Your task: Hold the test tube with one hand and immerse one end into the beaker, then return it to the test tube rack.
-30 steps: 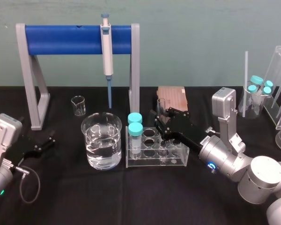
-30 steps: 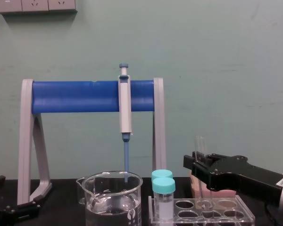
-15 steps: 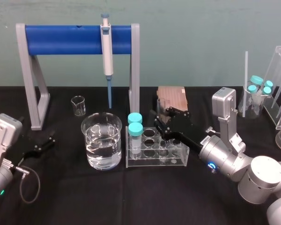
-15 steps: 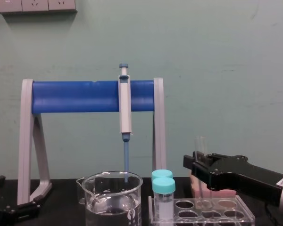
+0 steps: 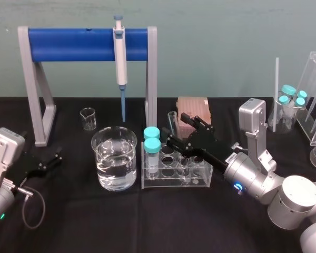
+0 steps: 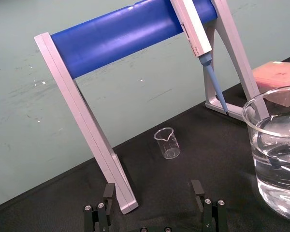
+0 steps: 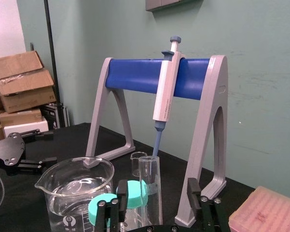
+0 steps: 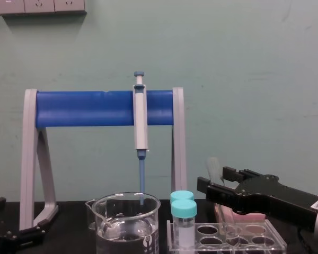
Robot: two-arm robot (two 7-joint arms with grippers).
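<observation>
The test tube [image 5: 172, 122] stands in a back hole of the test tube rack [image 5: 174, 182] and leans slightly left. My right gripper [image 5: 185, 130] is open around it, with a gap on each side. The right wrist view shows the test tube [image 7: 150, 188] standing free between the two fingers [image 7: 108, 212]. The chest view has the test tube [image 8: 212, 166] tilted above the rack [image 8: 228, 244]. The beaker [image 5: 115, 158] of water stands left of the rack. My left gripper [image 5: 50, 158] rests open on the table at far left, also shown as the left gripper [image 6: 152, 191].
Two teal-capped tubes [image 5: 151, 141] fill the rack's left holes. Behind stand a grey and blue stand [image 5: 87, 45] with a hanging pipette [image 5: 119, 58], a small glass vessel [image 5: 88, 118] and a pink box [image 5: 192, 109]. More glassware [image 5: 289, 108] sits at far right.
My right gripper has gone from shut on the test tube to open. The tube now stands free in the rack, tipped slightly left. The left arm has not moved.
</observation>
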